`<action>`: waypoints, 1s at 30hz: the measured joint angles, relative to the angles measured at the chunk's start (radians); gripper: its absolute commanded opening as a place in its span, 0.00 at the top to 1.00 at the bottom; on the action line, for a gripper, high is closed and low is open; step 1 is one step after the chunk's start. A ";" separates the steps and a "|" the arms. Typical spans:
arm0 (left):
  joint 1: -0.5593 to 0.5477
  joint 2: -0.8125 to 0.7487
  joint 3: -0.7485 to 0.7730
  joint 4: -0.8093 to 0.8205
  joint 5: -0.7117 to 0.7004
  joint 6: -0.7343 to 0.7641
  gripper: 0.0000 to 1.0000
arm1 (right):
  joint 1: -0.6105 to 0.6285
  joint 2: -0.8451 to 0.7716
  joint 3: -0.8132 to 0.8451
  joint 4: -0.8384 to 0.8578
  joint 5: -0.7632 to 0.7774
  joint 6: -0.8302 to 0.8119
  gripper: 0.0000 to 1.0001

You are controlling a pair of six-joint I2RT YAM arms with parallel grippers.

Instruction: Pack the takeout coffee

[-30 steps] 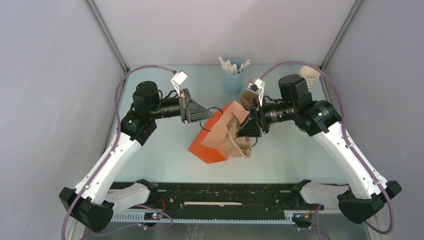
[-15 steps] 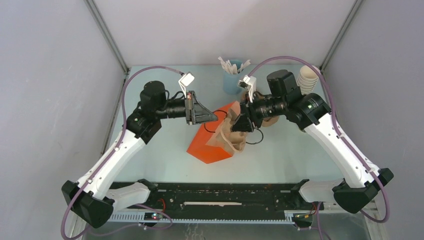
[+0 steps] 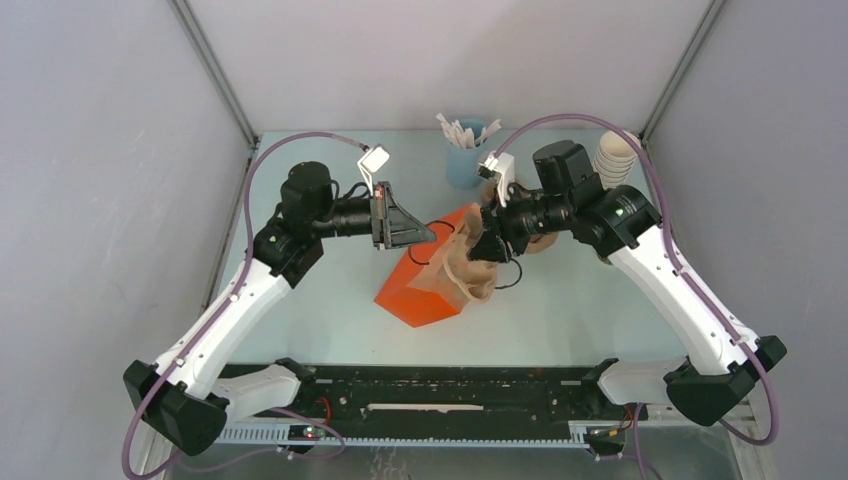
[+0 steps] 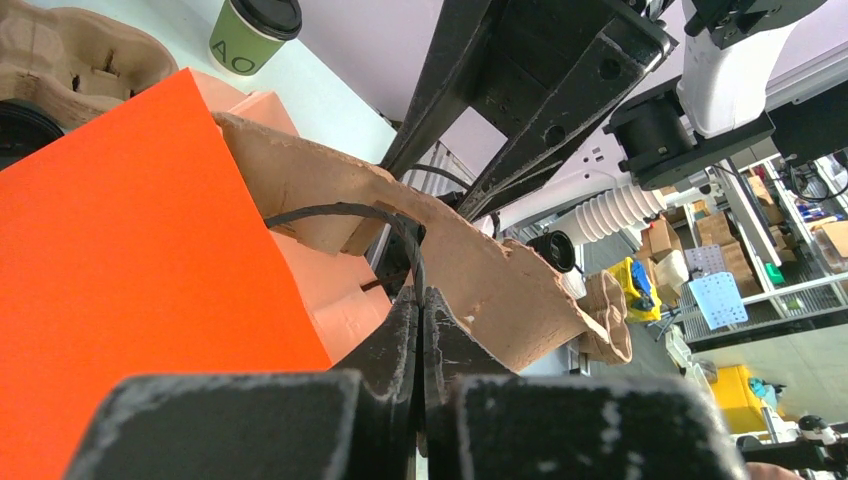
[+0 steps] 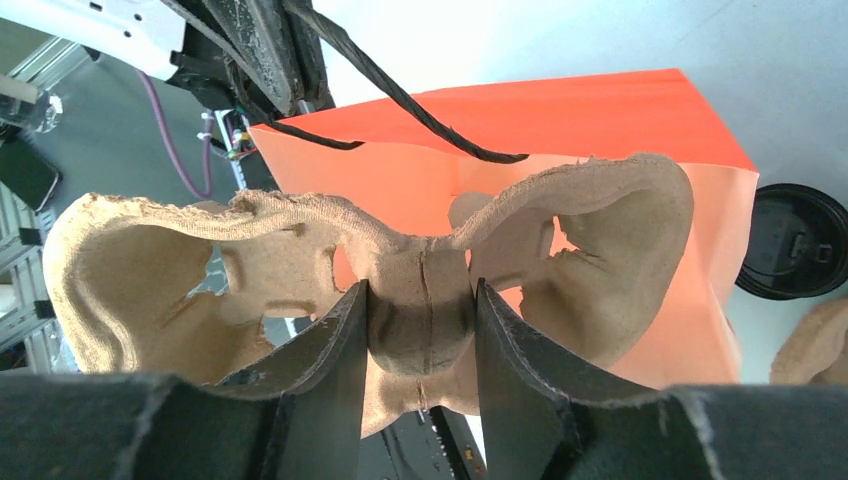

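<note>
Right wrist view: the right gripper [image 5: 420,330] is clamping the pulp carrier [image 5: 600,220] by its centre ridge, low in frame, with the orange bag [image 5: 560,120] gaping behind it. The left gripper [image 4: 420,320], jaws together, is pinching the bag's cord handle [image 4: 340,212]. The takeout coffee [image 4: 252,30] is standing outside the bag, upper left in the left wrist view. The carrier probably needs squaring to the bag's mouth, with the handle held taut, before sliding in.

Green black-lidded takeout coffee [image 4: 252,38], seemingly upright
</note>
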 measured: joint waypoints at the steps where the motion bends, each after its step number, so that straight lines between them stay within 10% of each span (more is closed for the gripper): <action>1: 0.000 0.000 0.000 0.000 0.000 0.000 1.00 | -0.005 0.000 0.000 0.003 0.011 0.000 0.66; 30: 0.000 0.000 0.000 0.000 0.001 0.000 1.00 | 0.213 0.058 -0.002 -0.014 0.513 -0.111 0.67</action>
